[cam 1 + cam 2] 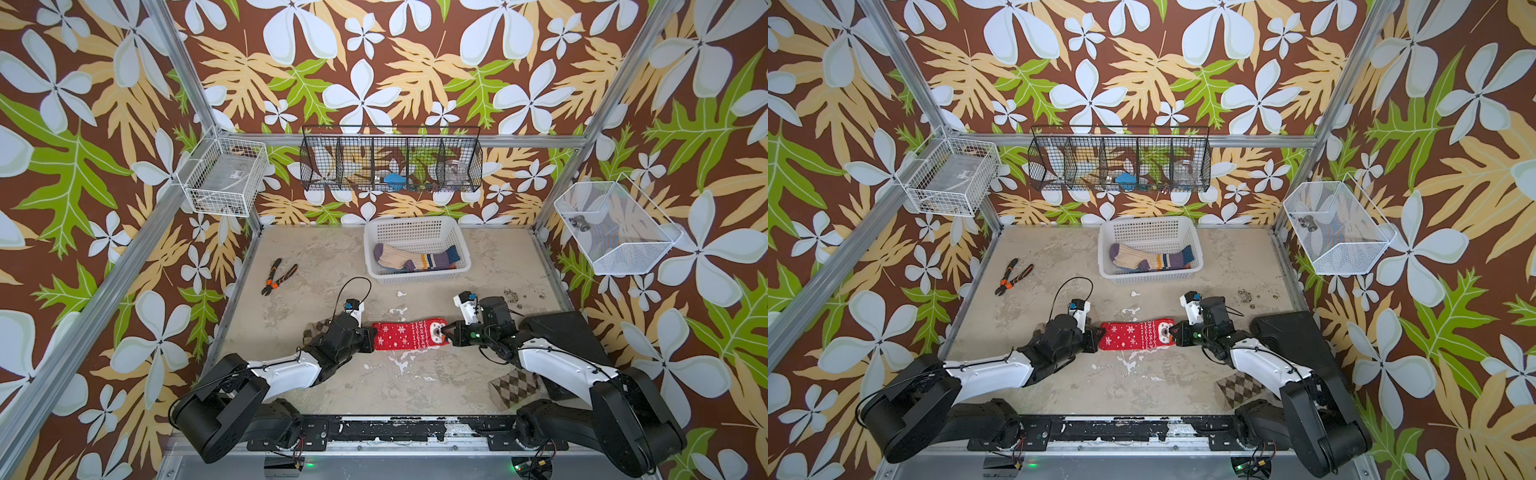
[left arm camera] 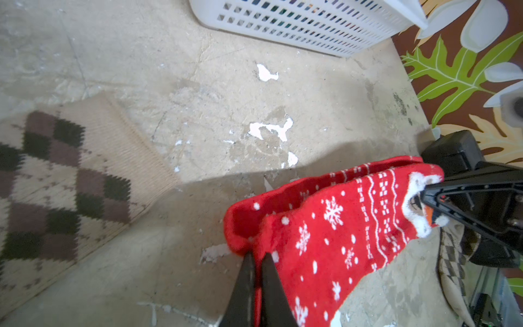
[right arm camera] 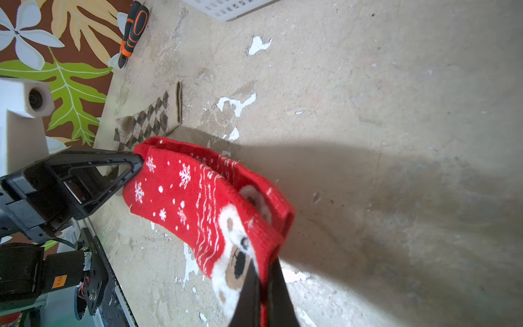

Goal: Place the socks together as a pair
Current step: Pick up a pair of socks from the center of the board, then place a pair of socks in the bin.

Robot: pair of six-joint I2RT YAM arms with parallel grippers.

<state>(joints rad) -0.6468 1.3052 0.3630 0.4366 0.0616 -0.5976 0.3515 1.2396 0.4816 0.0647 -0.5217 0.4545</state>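
Everything I place from the white basket (image 1: 419,277) at the back of the desk (image 1: 374,390). Left of it and a little nearer me lie one pair of pliers (image 1: 278,277). Nearer again on that side, one brown argyle sock (image 1: 314,329) lies flat, half hidden under the left arm.

In front of the basket, the left fingers (image 2: 242,288) are pinched together on one end of the red snowflake socks (image 1: 405,336). The wrist views show two red layers side by side, so I judge this a pair of two, hanging clear of the desk over its shadow. The right fingers (image 3: 278,297) are clamped on the other end, the one with the bear face.

These are light, limp, stretchy knit. They will sag and fold wherever unsupported, so I'd hold them at the ends, catching both layers in each pinch.

Right of the basket and nearest me, a second argyle sock (image 1: 515,386) lies partly under the right arm.

Inside the basket I see a cream sock (image 1: 392,255) with a striped leg (image 1: 436,259); whether more lie beneath I cannot tell.
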